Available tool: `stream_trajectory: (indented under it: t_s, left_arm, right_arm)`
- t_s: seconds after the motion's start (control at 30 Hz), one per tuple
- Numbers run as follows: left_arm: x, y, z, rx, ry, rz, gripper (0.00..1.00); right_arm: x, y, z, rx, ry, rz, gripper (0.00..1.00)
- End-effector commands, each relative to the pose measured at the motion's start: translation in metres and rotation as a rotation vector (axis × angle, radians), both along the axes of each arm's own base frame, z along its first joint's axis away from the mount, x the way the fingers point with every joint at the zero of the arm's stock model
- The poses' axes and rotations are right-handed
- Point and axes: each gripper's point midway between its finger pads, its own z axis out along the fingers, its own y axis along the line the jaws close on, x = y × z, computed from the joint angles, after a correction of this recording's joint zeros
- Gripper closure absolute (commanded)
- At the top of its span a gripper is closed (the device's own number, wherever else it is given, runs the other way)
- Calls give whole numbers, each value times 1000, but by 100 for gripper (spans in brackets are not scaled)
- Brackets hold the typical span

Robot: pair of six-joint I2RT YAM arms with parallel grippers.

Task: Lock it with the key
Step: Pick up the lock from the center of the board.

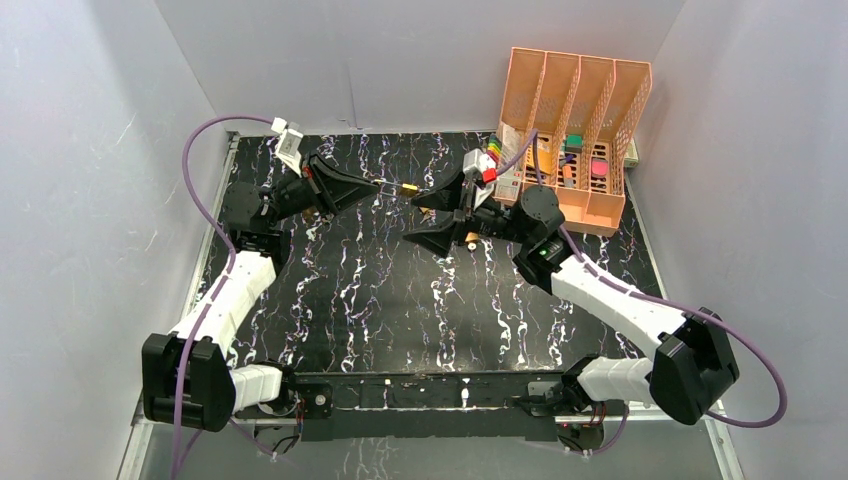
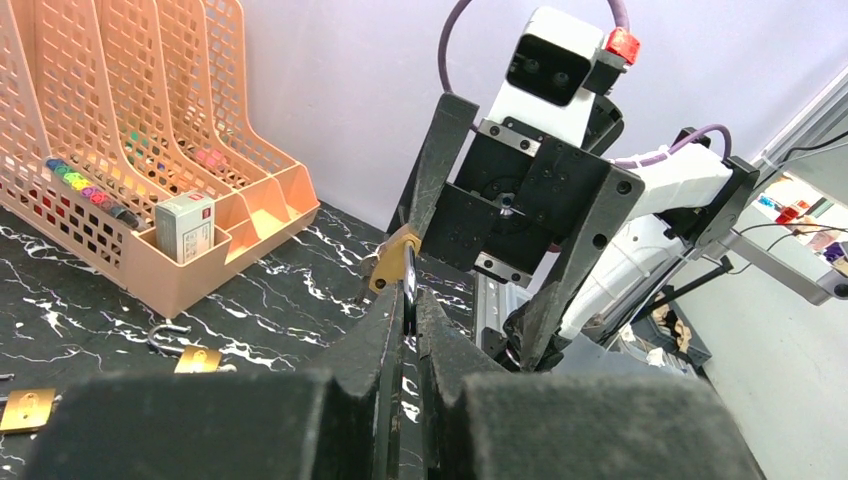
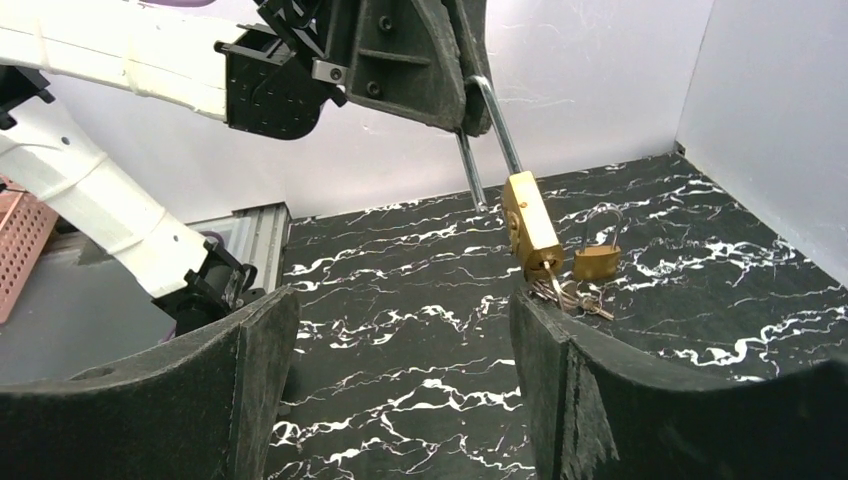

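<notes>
A brass padlock (image 3: pixel 530 225) hangs in the air with its steel shackle (image 3: pixel 497 118) sprung open. My left gripper (image 3: pixel 470 90) is shut on that shackle from above. A key (image 3: pixel 553 283) sticks out of the lock's underside, with a ring of keys (image 3: pixel 572 296) dangling from it. My right gripper (image 3: pixel 400 340) is open, facing the padlock; its right finger (image 3: pixel 560 380) is just below the keys and nothing is between the fingers. In the top view the padlock (image 1: pixel 408 187) sits between the left gripper (image 1: pixel 385 187) and the right gripper (image 1: pixel 432 218). The left wrist view shows the left gripper (image 2: pixel 410 300) clamped on the padlock (image 2: pixel 395 262).
A second brass padlock (image 3: pixel 597 258) stands on the black marbled table (image 3: pixel 400 290) behind the held one. Two more padlocks (image 2: pixel 198 358) (image 2: pixel 25 408) lie on the table. An orange file organiser (image 1: pixel 570 130) holding small items stands at the back right. Grey walls enclose the table.
</notes>
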Motion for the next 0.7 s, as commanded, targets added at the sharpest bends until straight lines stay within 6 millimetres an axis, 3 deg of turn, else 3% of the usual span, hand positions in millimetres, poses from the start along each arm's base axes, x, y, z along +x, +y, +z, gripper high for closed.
stream_trajectory:
  t_s: [0.0,0.13,0.23,0.47,0.67]
  left_arm:
    - [-8,4,18,-20,-105,33,100]
    - [-4,6,23,-27,-130,62,100]
    - [3,7,24,-14,-130,79,100]
    - [7,7,25,-7,-134,81,100]
    - [3,6,27,-5,-136,69,100]
  right_arm:
    - [7,-3,43,87,-72,-36,18]
    - [16,-4,36,-1,-2,-81,20]
    - [11,-10,26,-105,35,-87,18]
    - [29,-40,31,-133,-67,-303,9]
    - [35,-25,35,-92,-145,-255,9]
